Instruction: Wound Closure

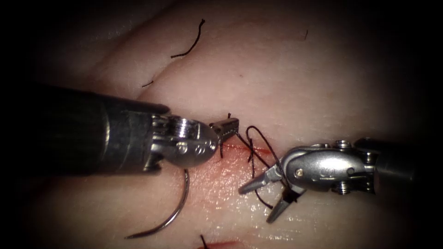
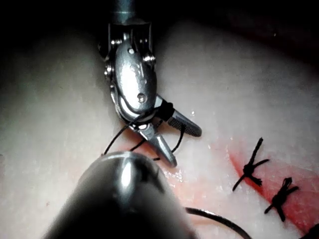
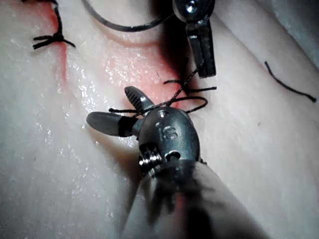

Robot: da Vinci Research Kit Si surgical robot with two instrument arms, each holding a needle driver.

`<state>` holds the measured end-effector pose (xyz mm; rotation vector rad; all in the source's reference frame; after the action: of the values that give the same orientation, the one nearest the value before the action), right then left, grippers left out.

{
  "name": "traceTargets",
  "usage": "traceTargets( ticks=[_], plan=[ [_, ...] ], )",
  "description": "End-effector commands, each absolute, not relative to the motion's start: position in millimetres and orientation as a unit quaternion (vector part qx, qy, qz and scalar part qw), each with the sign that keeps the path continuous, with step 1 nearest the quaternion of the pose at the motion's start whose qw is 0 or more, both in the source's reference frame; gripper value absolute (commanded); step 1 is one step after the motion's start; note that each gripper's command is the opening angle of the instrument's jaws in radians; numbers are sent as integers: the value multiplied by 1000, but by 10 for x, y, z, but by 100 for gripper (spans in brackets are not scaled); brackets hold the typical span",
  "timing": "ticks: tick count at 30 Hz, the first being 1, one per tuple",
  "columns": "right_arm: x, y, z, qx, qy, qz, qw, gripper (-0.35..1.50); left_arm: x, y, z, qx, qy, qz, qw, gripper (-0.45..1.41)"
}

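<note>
My left tool (image 1: 228, 125) reaches in from the left, its jaws shut on the thread (image 1: 258, 138) just above the red cut (image 1: 240, 150). In the right wrist view the same jaws (image 3: 205, 67) pinch the thread's end. My right tool (image 1: 254, 206) stands open to the right of the cut. Dark thread loops around its jaws, as the left wrist view (image 2: 185, 147) and right wrist view (image 3: 107, 105) also show. It grips nothing. The curved needle (image 1: 177, 210) lies free on the tissue (image 1: 300, 83) below the left tool, held by neither tool. Its arc (image 3: 124, 25) rests on the surface.
Two tied knots (image 2: 249, 169) (image 2: 281, 194) sit on the red strip of the cut, and one knot (image 3: 50, 37) appears near the needle. Cut pieces of thread (image 1: 189, 44) (image 1: 147, 84) lie on the tissue farther back. Red fluid (image 1: 221, 184) wets the tissue around the cut.
</note>
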<state>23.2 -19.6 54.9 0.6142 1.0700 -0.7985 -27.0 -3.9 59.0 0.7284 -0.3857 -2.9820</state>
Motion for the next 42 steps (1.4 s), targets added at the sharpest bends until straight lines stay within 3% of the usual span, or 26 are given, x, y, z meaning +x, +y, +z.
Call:
traceTargets(
  ticks=[1, 7, 22, 42],
  plan=[
    [238, -193, 549, 293, 492, -367, 733, -35, -275, -38, 594, 236, -126, -963, 24, -45],
    [238, -178, 539, 304, 489, -367, 731, -35, -273, -55, 590, 235, -129, -963, 26, -45],
    [239, -121, 546, 357, 566, -268, 693, -35, -274, -166, 576, 167, -141, -974, 52, -45],
    [241, -81, 591, 367, 570, -225, 700, -35, -303, -250, 459, 247, -76, -960, 108, -45]
  ],
)
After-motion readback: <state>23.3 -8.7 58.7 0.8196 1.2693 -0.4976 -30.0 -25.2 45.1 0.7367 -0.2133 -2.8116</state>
